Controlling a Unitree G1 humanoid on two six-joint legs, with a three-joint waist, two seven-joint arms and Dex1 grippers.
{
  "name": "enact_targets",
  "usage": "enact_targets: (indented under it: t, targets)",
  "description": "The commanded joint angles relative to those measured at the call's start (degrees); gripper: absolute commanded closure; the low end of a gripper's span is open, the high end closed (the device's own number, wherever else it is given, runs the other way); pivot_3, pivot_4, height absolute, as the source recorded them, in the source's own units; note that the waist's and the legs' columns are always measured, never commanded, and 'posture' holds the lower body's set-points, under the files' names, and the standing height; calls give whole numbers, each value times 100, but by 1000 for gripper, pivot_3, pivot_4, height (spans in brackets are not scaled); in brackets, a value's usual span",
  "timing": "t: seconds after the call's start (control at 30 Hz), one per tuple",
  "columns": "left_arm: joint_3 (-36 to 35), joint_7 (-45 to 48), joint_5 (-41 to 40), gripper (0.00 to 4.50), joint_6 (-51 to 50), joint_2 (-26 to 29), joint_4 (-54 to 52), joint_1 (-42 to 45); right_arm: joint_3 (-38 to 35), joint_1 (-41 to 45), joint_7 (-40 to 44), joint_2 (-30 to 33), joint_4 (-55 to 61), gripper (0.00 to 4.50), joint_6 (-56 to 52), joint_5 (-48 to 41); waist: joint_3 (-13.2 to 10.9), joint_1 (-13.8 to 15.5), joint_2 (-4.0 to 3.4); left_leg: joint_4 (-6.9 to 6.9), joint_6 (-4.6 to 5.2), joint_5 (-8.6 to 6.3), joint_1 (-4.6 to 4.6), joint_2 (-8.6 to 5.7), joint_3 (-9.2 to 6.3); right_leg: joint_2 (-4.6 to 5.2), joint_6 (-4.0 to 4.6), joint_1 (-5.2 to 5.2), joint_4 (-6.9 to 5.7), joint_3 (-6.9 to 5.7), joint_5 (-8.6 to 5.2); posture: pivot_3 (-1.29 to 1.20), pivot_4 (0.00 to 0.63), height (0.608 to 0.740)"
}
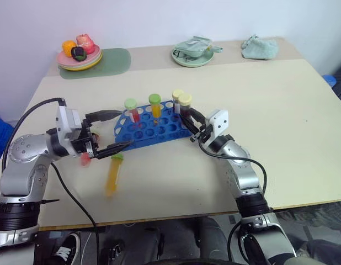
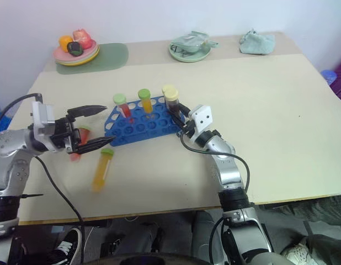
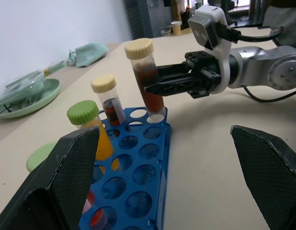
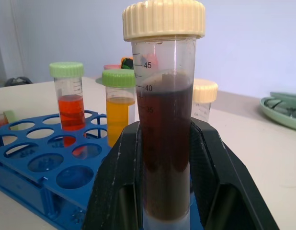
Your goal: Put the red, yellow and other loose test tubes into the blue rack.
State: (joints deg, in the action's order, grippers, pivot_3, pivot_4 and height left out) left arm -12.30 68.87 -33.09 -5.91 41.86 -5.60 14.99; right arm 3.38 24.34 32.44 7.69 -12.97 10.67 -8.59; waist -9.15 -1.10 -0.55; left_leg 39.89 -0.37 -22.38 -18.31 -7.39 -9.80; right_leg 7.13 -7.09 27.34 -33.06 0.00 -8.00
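Observation:
The blue rack (image 1: 151, 126) sits mid-table and holds a red tube with a green cap (image 1: 132, 110), a yellow tube with a green cap (image 1: 155, 106) and a cream-capped tube (image 1: 177, 98). My right gripper (image 1: 193, 118) is shut on a brown cream-capped tube (image 4: 165, 129), upright, its lower end above the rack's right end. My left gripper (image 1: 123, 130) stands open just left of the rack, holding nothing. A loose yellow tube (image 1: 112, 174) lies on the table below it. A loose red tube (image 1: 85, 160) lies partly hidden under the left gripper.
At the back left, a plate of toy fruit (image 1: 79, 59) rests on a green mat (image 1: 112, 62). A green plate (image 1: 192, 55) and a crumpled cloth (image 1: 260, 48) are at the back right. The table's front edge (image 1: 187, 212) runs close below the arms.

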Motion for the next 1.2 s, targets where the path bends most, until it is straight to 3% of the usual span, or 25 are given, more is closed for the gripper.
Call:
enact_targets:
  t: [0.03, 0.23, 0.67, 0.93, 1.2]
  targets:
    - [-183, 126, -50, 0, 121, 92, 80, -4, -37, 221, -47, -37, -141, 3652, 210, -16, 0, -5, 0, 0, -1, -1, 0, 2, 1, -2, 2, 0, 0, 0, 1, 0, 150, 740]
    - [-263, 314, -32, 0, 307, 112, 299, -72, -122, 409, -93, 2, -537, 3652, 420, -33, 0, -7, 0, 1, -8, -5, 3, 14, 6, -15, 10, 1, 3, 0, 6, 0, 150, 740]
    - [-272, 218, -97, 0, 219, 143, 74, -155, 191, -5, -28, -187, 12, 3652, 253, -84, 1, -6, -1, 1, -11, -7, 3, 23, 7, -23, 13, 3, 3, 1, 7, 0, 150, 740]
    - [-243, 89, -117, 0, 64, 169, -86, -116, 170, 249, -69, -201, -320, 3652, 354, -35, 0, -9, -2, 1, -12, -7, 3, 24, 8, -26, 14, 4, 3, 1, 8, 0, 150, 740]
    - [-268, -19, -122, 0, -84, 206, -267, -127, -65, 179, 116, -192, -334, 3652, -127, -562, 0, -8, -2, 1, -13, -8, 4, 27, 9, -27, 16, 4, 3, 1, 9, 0, 150, 740]
